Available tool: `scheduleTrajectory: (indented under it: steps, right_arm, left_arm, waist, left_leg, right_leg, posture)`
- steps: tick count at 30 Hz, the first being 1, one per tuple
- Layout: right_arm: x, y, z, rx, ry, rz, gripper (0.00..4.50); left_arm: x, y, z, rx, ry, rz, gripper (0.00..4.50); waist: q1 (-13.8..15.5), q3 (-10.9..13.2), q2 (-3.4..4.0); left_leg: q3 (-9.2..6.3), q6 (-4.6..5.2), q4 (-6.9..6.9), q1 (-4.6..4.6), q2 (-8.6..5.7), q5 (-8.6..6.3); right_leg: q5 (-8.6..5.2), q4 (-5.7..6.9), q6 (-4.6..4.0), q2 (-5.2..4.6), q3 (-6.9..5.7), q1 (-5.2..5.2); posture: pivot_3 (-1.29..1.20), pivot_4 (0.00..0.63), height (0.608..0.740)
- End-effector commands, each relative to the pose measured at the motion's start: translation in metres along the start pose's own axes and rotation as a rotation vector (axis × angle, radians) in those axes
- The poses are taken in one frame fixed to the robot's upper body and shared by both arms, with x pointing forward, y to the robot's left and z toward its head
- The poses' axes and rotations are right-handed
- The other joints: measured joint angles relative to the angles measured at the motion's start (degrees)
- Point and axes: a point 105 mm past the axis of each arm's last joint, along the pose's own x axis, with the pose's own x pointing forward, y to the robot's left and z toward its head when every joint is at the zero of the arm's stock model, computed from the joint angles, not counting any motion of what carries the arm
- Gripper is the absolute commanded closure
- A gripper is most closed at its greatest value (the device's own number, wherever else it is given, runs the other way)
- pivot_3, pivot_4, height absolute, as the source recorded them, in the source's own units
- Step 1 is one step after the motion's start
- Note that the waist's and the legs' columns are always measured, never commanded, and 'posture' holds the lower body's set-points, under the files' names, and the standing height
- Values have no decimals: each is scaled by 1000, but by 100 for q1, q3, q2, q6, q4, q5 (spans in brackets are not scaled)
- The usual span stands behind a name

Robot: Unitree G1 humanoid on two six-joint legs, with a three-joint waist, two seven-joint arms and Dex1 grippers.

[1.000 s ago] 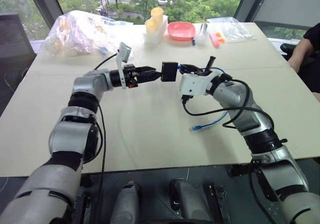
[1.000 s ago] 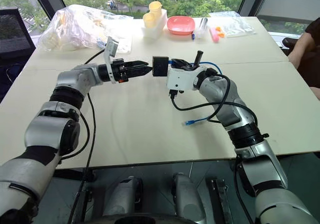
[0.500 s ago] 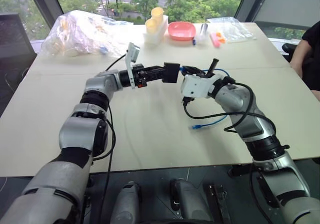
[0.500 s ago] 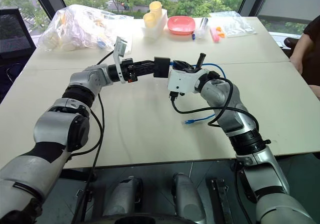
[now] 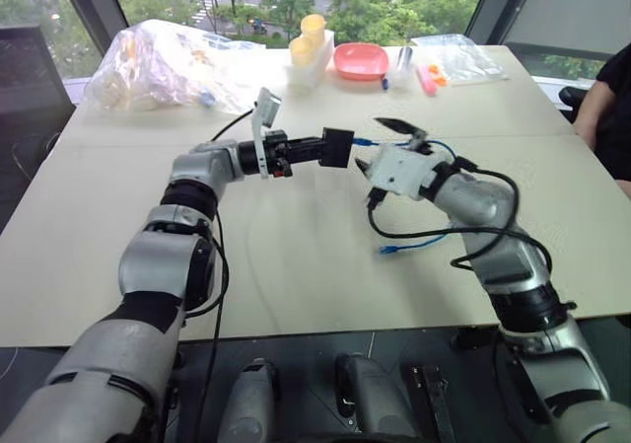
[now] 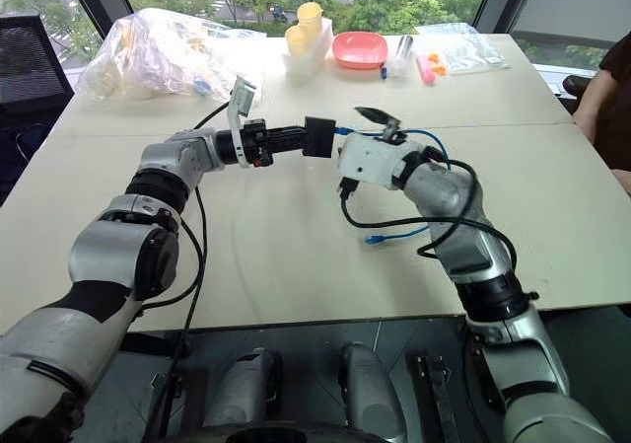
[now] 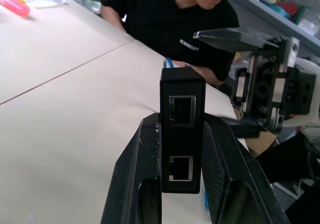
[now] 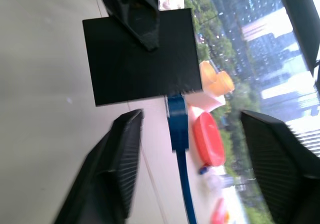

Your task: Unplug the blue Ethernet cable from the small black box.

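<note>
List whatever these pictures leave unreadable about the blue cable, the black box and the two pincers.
- Plug seating: right wrist view shows the thin blue Ethernet cable meeting the small flat matte-black box, but the box edge hides the latch.
- Cable middle: in the eye views, the right arm covers it.
- Left pincer: shut on the box; contact faces hidden by the box.
- Right pincer: open around the cable; its finger bases are cut off by the picture edge.

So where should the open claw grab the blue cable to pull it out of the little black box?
Probably right at the plug end of the blue Ethernet cable, where it enters the small black box. That stub is stiff and straight; the cord beyond is thin and floppy. The left gripper pinches the box's flat sides, so the open right gripper should come in along the cable, opposite, fingers either side of it.
</note>
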Motion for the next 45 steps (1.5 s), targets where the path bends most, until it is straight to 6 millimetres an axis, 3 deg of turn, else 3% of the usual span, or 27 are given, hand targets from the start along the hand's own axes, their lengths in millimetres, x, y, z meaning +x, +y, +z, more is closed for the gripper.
scheduleTrajectory:
  steps: [1,5,10,25,43,45]
  right_arm:
    - [-24,7,16,604,-114,60,876]
    - [-30,15,27,1161,-302,106,876]
    - [-22,20,33,1392,-390,95,876]
    - [-17,21,53,1442,-484,139,876]
    - [-9,23,51,1435,-464,153,876]
    - [-9,25,53,1436,-465,166,1409]
  left_arm:
    - [-6,-8,19,-7,-56,-56,4017]
    - [-17,-27,26,-136,-83,-224,4017]
    - [-26,-36,30,-213,-110,-298,4017]
    - [-27,-40,22,-250,-98,-300,4017]
    - [-25,-44,15,-257,-89,-316,4017]
    - [-24,-44,14,-258,-85,-318,4017]
  waist:
    - [-9,0,0]
    - [-26,0,0]
    - [-30,0,3]
    - [-38,0,4]
    - [-39,0,4]
    - [-39,0,4]
  left_leg:
    - [-2,0,2,1,2,0]
    - [-3,0,4,8,4,0]
    - [-12,0,6,15,5,0]
    - [-14,0,4,13,4,0]
    - [-14,0,4,11,4,0]
    - [-14,0,4,12,4,0]
  right_leg:
    - [2,2,3,1,-2,1]
    - [3,21,1,0,-4,0]
    - [-7,41,-21,0,-8,-2]
    - [-8,41,-17,0,-8,-3]
    - [-9,39,-18,1,-7,-5]
    - [-9,39,-18,1,-7,-5]
  posture:
    - [0,150,740]
    - [0,150,740]
    - [0,150,740]
    - [0,150,740]
    - [0,150,740]
    - [0,150,740]
